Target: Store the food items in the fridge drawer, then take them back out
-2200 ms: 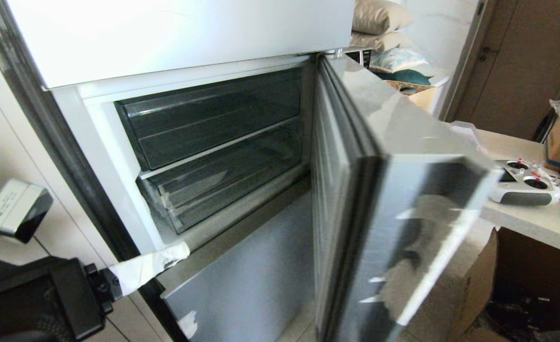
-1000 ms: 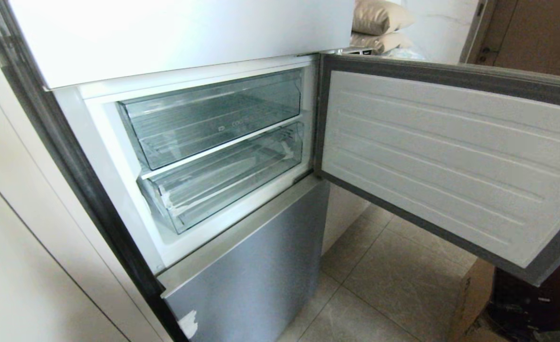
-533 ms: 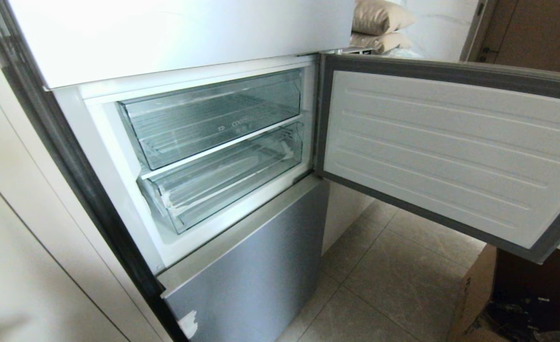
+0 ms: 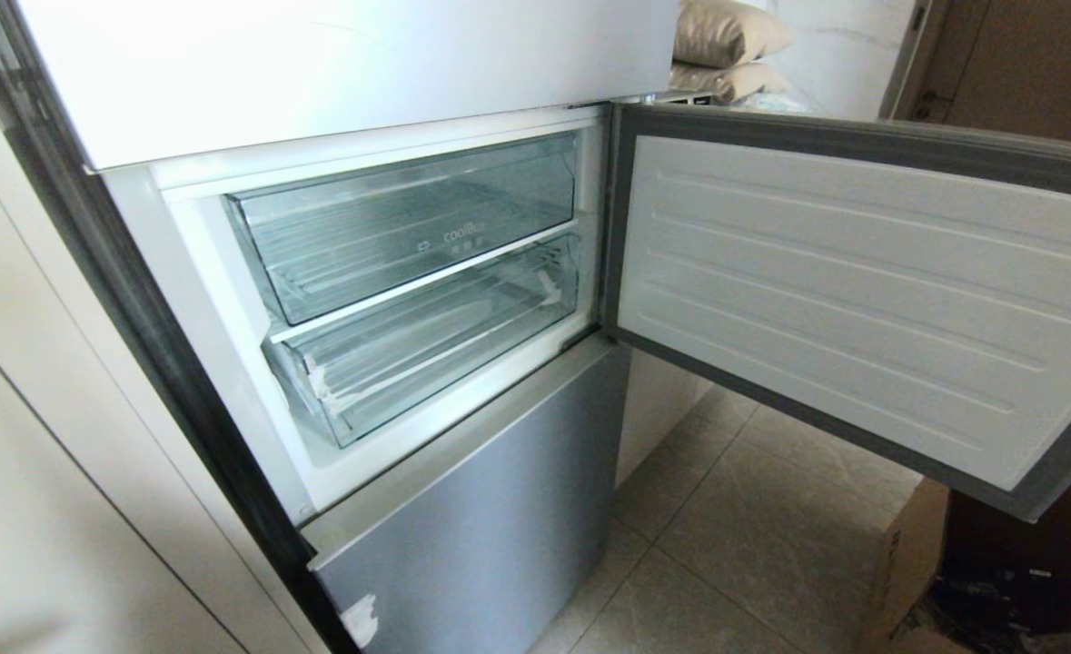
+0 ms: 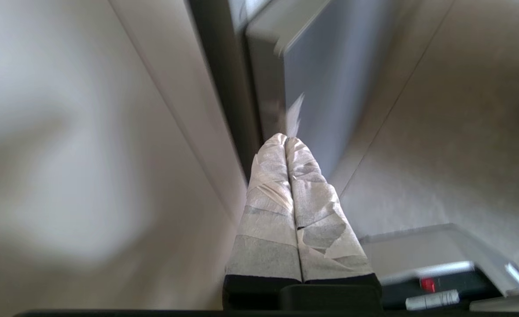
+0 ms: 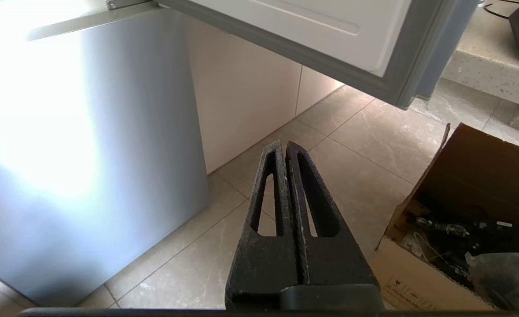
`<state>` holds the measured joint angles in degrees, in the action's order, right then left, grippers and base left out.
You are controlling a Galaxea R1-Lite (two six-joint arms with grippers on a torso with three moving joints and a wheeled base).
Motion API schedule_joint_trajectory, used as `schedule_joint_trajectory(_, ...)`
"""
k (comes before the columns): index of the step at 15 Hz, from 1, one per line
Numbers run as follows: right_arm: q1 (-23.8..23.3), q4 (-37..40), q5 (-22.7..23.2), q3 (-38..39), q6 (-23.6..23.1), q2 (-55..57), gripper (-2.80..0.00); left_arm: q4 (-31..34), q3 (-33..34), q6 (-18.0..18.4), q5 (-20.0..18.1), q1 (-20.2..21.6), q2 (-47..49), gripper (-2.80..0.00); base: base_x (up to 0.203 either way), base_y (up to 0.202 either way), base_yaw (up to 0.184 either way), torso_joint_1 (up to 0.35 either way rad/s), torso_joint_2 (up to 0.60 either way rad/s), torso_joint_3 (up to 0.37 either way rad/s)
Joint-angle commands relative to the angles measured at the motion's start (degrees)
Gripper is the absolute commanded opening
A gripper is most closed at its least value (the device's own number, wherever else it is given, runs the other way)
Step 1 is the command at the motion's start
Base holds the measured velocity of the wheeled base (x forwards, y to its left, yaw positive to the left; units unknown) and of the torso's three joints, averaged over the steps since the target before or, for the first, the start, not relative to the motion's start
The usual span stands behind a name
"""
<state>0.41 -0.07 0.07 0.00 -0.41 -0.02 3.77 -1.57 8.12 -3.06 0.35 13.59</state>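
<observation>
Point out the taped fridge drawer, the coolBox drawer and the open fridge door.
fridge drawer (image 4: pixel 426 354), head view, clear front panel.
coolBox drawer (image 4: pixel 390 227), head view, clear front panel.
fridge door (image 4: pixel 862 291), head view, white inner lining.

Daylight washed the scene brightly. Glare blew out the upper fridge door (image 4: pixel 344 64) in the head view and the steel lower door (image 6: pixel 87 145) in the right wrist view. The left wrist view was motion-blurred around its sharp taped fingers (image 5: pixel 272 207).
</observation>
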Motion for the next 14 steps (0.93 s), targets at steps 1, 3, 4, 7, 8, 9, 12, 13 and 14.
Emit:
schedule_joint_trajectory(1,0.02,-0.01,0.01,0.00,-0.02,0.02,-2.80,0.40,0.04,0.04,-0.28,-1.07,-8.27,-2.80,0.000,0.000,0.000,0.000,0.00,0.000)
schedule_joint_trajectory(3,0.02,-0.01,0.01,0.00,-0.02,0.02,-2.80,-0.33,0.25,0.99,-0.24,-1.06,-13.48,-2.80,0.000,0.000,0.000,0.000,0.00,0.000)
schedule_joint_trajectory(4,0.02,-0.01,0.01,0.00,-0.02,0.02,-2.80,-1.87,0.80,0.35,-0.13,-1.05,-13.55,-2.80,0.000,0.000,0.000,0.000,0.00,0.000)
schedule_joint_trajectory(7,0.02,-0.01,0.01,0.00,-0.02,0.02,-2.80,-1.97,0.87,-3.31,0.73,-1.05,-13.57,-2.80,0.000,0.000,0.000,0.000,0.00,0.000)
schedule_joint_trajectory(8,0.02,-0.01,0.01,0.00,0.06,0.02,-2.80,-2.01,0.87,-4.84,1.55,-1.05,-13.59,-2.80,0.000,0.000,0.000,0.000,0.00,0.000)
schedule_joint_trajectory(9,0.02,-0.01,0.01,0.00,0.03,0.02,-2.80,-2.01,0.87,-7.04,3.10,-1.05,-13.59,-2.80,0.000,0.000,0.000,0.000,0.00,0.000)
schedule_joint_trajectory(12,0.02,-0.01,0.01,0.00,-0.02,0.02,-2.80,-2.10,0.87,-8.03,3.24,-1.05,-13.59,-2.80,0.000,0.000,0.000,0.000,0.00,0.000)
schedule_joint_trajectory(13,0.02,-0.01,0.01,0.00,0.06,0.02,-2.80,-2.10,0.87,-8.03,3.24,-1.05,-13.59,-2.80,0.000,0.000,0.000,0.000,0.00,0.000)
schedule_joint_trajectory(14,0.02,-0.01,0.01,0.00,-0.02,0.02,-2.80,-2.10,0.87,-8.03,3.24,-1.05,-13.59,-2.80,0.000,0.000,0.000,0.000,0.00,0.000)
